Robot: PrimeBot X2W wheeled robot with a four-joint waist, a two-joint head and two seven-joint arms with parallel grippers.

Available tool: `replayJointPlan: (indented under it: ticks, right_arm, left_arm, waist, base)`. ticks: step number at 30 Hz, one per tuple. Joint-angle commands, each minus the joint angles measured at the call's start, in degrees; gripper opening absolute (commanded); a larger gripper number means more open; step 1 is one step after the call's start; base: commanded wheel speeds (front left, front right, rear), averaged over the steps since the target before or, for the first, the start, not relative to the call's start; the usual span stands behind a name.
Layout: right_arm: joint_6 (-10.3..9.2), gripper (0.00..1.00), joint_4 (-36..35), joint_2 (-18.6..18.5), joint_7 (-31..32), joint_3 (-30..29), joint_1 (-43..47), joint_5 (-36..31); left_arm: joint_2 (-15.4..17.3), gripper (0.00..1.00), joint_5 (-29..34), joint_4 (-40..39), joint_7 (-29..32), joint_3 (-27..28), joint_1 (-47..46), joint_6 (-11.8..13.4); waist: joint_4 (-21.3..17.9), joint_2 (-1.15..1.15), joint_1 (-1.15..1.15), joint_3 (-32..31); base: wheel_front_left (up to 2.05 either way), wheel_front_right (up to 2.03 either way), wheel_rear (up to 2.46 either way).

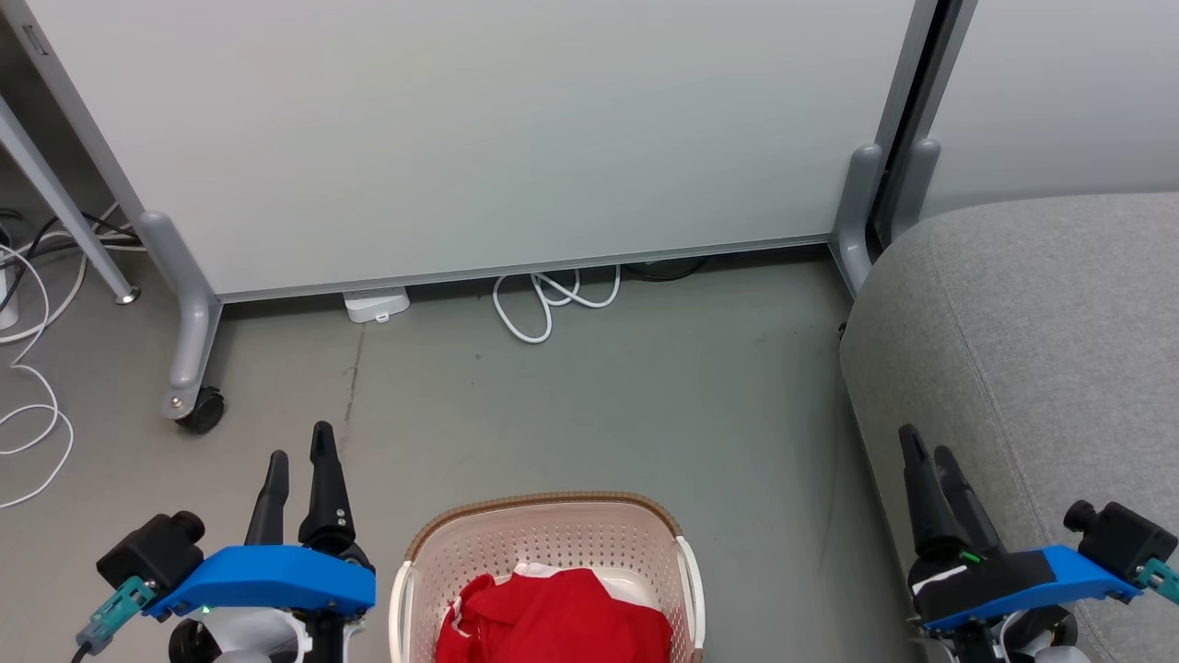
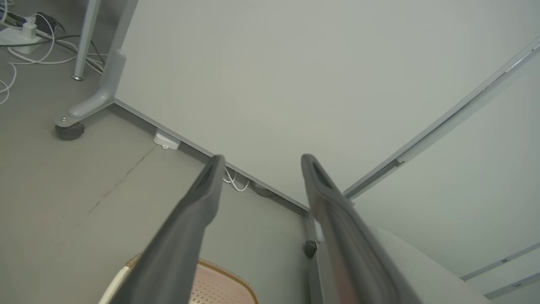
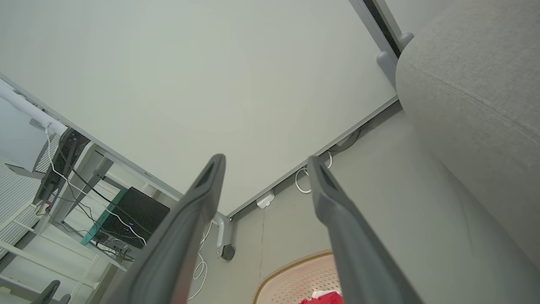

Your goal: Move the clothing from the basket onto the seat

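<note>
Down at the lower corners of the head view, our left gripper [image 1: 299, 442] and right gripper [image 1: 924, 442] both have their long dark fingers spread wide and empty. They flank the cream perforated plastic basket with the brown woven-look rim [image 1: 543, 505], which stands on the grey floor [image 1: 599, 405]. Inside it the bright red soft clothing with white panels [image 1: 557, 617] lies bunched and untouched, and the big grey woven-fabric seat [image 1: 1041, 322] is off to our right. We judge the first pick not yet begun, so next one arm must swing over the basket, dip in and pinch a fold.
</note>
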Motion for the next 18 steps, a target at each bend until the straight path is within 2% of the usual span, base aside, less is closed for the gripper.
replayJointPlan:
  ticks: [1,18]
  right_arm:
    - [0.08,1.0,-0.3,-0.4,-0.6,0.3,-1.2,-2.1]
    - [0.1,1.0,1.9,-0.4,-3.4,1.4,-1.5,-15.0]
  left_arm:
    - [0.4,1.0,1.9,-0.4,-0.5,-0.4,-1.5,0.2]
    - [1.6,1.0,14.0,1.5,-3.3,-4.1,-1.8,2.3]
  waist:
    - [0.0,0.0,0.0,0.0]
    - [0.3,0.0,0.0,0.0]
  base:
    - [0.0,0.0,0.0]
    - [0.0,0.0,0.0]
